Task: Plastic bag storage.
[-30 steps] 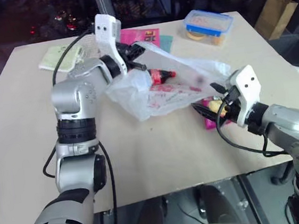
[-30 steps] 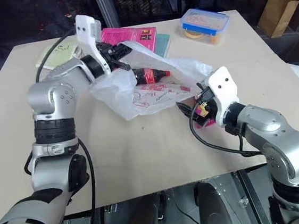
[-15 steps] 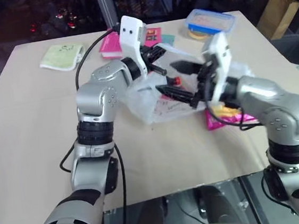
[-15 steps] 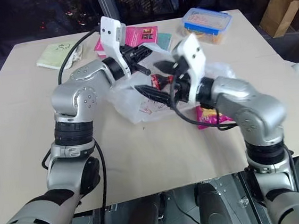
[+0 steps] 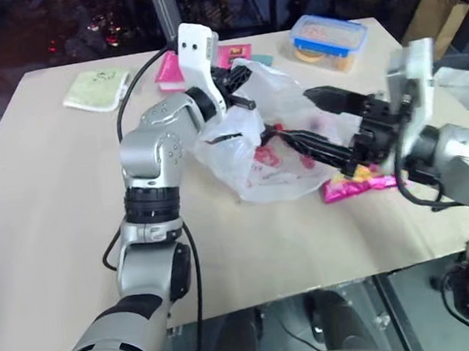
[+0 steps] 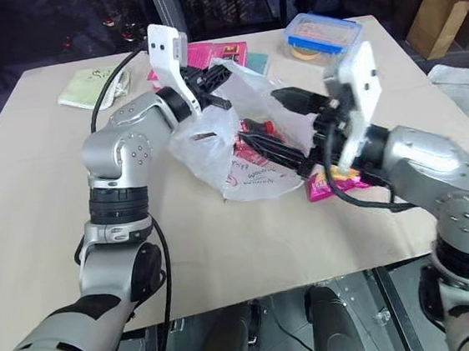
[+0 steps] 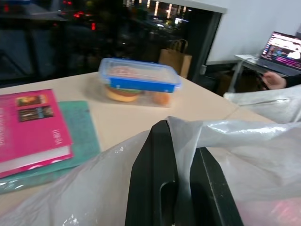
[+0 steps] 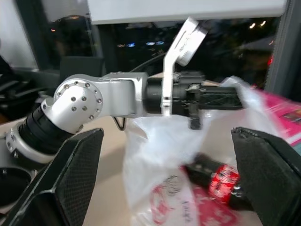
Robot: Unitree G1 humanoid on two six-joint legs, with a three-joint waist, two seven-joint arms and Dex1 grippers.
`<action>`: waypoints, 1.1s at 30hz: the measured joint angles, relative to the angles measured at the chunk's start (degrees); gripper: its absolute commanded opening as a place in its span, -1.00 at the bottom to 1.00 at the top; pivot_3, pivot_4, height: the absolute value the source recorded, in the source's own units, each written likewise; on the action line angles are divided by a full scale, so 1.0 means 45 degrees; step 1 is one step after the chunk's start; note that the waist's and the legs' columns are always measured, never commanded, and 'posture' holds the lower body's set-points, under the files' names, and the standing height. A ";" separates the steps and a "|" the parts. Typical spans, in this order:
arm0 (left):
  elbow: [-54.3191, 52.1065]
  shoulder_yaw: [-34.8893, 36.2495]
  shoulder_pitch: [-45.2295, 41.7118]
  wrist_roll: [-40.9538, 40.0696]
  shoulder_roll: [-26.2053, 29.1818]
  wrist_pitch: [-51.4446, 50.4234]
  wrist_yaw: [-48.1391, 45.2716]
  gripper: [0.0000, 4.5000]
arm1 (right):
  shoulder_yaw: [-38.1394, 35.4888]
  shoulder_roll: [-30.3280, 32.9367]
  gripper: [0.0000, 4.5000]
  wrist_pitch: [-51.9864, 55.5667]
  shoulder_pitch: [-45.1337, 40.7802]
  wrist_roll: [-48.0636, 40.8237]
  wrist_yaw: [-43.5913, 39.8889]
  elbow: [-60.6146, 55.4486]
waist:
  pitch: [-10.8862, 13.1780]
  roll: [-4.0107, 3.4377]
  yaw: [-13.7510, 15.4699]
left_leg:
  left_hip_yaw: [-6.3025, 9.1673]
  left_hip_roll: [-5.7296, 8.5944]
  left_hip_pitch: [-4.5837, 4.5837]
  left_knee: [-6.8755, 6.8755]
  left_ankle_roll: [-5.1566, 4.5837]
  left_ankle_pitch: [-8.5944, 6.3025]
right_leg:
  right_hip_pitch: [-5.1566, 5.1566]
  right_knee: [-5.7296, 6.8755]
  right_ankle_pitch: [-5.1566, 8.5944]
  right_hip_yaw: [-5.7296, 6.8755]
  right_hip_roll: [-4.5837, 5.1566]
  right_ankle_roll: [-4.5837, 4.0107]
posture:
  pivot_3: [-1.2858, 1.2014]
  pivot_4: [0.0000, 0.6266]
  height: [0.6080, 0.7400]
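Observation:
The plastic bag, thin, white and crinkly with red print, hangs by its upper edge from my left gripper, which is shut on the film above the table. In the left wrist view the film passes between that gripper's fingers. A dark bottle with a red label lies inside the bag. My right gripper is raised to the bag's right side and points at it, open wide with nothing between its fingers. I cannot tell whether its lower finger touches the film.
A small pink chip packet lies on the table under the right arm. At the back stand a blue-lidded food box, a pink book on a teal mat, and a green cloth. A paper bag stands beyond the table's far right corner.
My right gripper has risen from above the table beside the pink packet to the bag's height, its wrist rolled. The bag hangs fuller and now hides more of the bottle. The left gripper keeps its hold.

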State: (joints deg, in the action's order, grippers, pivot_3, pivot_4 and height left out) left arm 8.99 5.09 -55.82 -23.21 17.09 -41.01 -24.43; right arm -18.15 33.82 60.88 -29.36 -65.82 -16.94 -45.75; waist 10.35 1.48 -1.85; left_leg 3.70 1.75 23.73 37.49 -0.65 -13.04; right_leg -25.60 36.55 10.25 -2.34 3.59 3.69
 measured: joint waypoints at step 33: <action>-0.0126 0.1263 -0.0232 -0.1095 0.1237 -0.1923 0.0239 -1.00 | 0.5345 0.6139 0.98 -0.7173 0.6819 1.3098 -0.1243 0.3612 | -0.0010 0.0017 0.0218 | -0.0016 -0.0025 -0.0016 0.0158 -0.0040 -0.0029 | 0.0116 -0.0076 0.0013 0.0000 -0.0042 0.0072 | 0.03 -0.52 1.00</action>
State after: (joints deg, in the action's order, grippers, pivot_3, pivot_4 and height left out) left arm 8.42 10.78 -56.87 -28.13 22.66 -49.66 -23.35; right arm 5.90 61.44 28.60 1.32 -6.88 -22.54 -29.50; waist 10.31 1.56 -0.87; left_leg 3.63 1.64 23.66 38.20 -0.83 -13.17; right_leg -25.08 36.21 10.31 -2.34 3.40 4.01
